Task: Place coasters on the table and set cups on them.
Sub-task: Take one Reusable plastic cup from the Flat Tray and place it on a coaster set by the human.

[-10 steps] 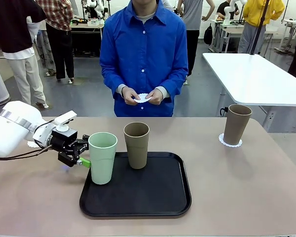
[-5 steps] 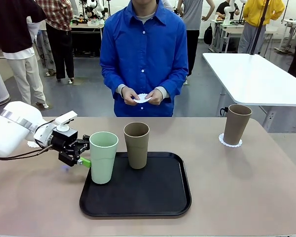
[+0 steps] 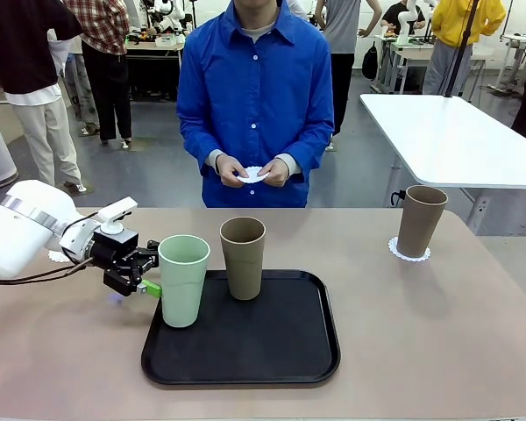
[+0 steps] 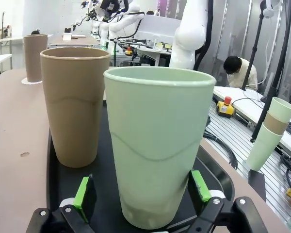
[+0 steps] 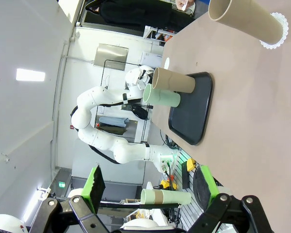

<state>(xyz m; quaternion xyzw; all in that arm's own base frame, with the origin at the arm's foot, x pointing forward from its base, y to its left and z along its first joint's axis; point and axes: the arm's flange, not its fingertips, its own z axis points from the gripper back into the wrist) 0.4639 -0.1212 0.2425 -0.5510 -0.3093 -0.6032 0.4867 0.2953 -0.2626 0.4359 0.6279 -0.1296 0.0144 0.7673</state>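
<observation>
My left gripper (image 3: 155, 281) is open and straddles the lower part of the pale mint cup (image 3: 183, 279), which stands upright at the left end of the black tray (image 3: 245, 379). In the left wrist view a gap shows between the cup (image 4: 157, 145) and the left green pad only. A taupe cup (image 3: 243, 257) stands on the tray beside it. Another taupe cup (image 3: 420, 219) stands on a coaster (image 3: 409, 253) at the table's (image 3: 421, 333) far right. A coaster (image 3: 56, 256) peeks out behind my left arm. The person's hands hold a coaster (image 3: 253, 174). My right gripper (image 5: 150, 191) is open and holds nothing.
The person stands at the far edge, opposite the tray. A white table (image 3: 447, 136) stands beyond the right corner. Bare tabletop lies right of the tray and along the near edge. In the right wrist view, the tray (image 5: 191, 114) lies far from that gripper.
</observation>
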